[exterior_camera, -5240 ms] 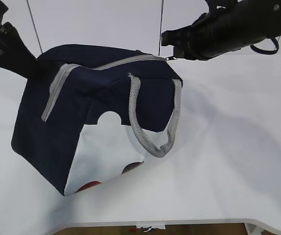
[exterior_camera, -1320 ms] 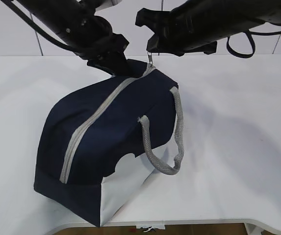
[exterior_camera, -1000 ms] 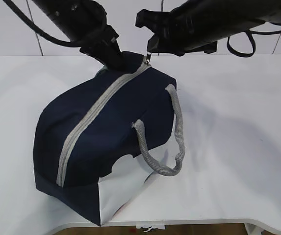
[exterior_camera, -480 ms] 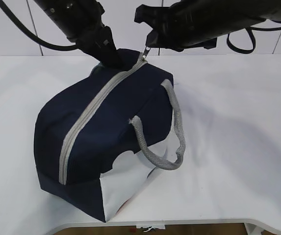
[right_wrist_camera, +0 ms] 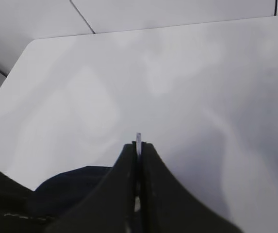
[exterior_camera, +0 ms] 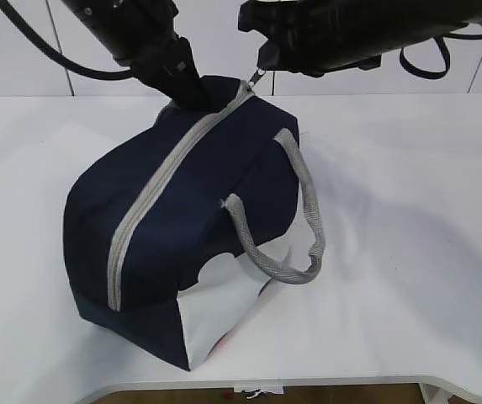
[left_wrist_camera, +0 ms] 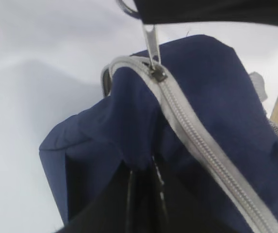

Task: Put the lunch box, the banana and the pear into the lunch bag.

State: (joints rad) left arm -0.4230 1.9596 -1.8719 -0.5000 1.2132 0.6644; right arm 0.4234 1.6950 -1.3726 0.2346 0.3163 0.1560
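The navy lunch bag [exterior_camera: 190, 210] lies on the white table with its grey zipper [exterior_camera: 152, 189] closed along the top. My left gripper [exterior_camera: 192, 99] is shut on a fold of the bag's fabric at the far end, and the left wrist view shows that pinch [left_wrist_camera: 143, 170]. My right gripper [exterior_camera: 262, 69] is shut on the metal zipper pull [left_wrist_camera: 151, 41], which stands up from the slider [left_wrist_camera: 157, 74]; its tip pokes out between the fingers [right_wrist_camera: 139, 137]. The lunch box, the banana and the pear are out of view.
A grey webbing handle [exterior_camera: 304, 219] loops off the bag's right side. The white side panel [exterior_camera: 219, 307] faces the table's front edge [exterior_camera: 308, 383]. Bare white table [exterior_camera: 417, 236] lies to the right of the bag.
The bag's far end has been drawn up and slightly right with both grippers holding on. The near end has shifted a little right. The zipper stays closed.
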